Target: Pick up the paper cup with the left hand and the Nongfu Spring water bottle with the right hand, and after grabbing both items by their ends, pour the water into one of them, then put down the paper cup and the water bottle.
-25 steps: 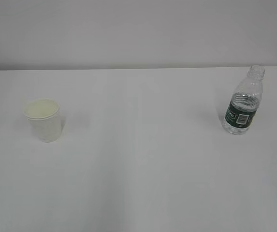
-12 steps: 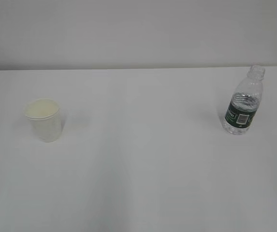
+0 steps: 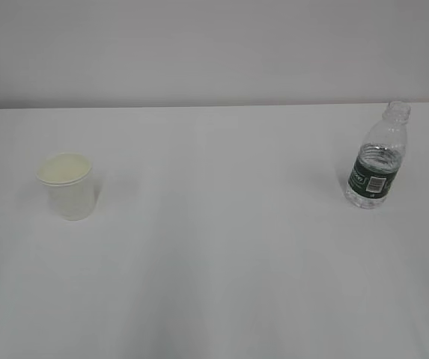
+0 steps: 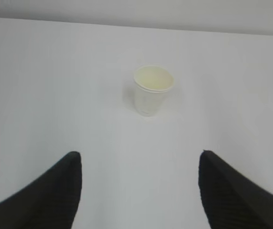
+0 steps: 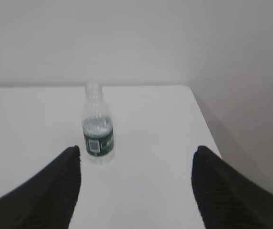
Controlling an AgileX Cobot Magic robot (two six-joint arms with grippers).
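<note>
Step in hand: reach, nothing grasped yet. Left hand [image 4: 137,183] released, fingers spread wide, cup [image 4: 152,89] centred ahead, well apart. Right hand [image 5: 135,179] released too; bottle [image 5: 98,125] ahead, left of centre, so shift left before closing.

Cup upright on counter [image 3: 221,247], left side; looks empty. Bottle upright, far right, capless, water [image 3: 370,188] up to label.

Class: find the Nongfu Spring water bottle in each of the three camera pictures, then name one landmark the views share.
Exterior view: Nongfu Spring water bottle stands upright at far right.
Left wrist view: not in it.
Right wrist view: left of centre, beyond the open right hand.
Shared landmark: the white table.
</note>
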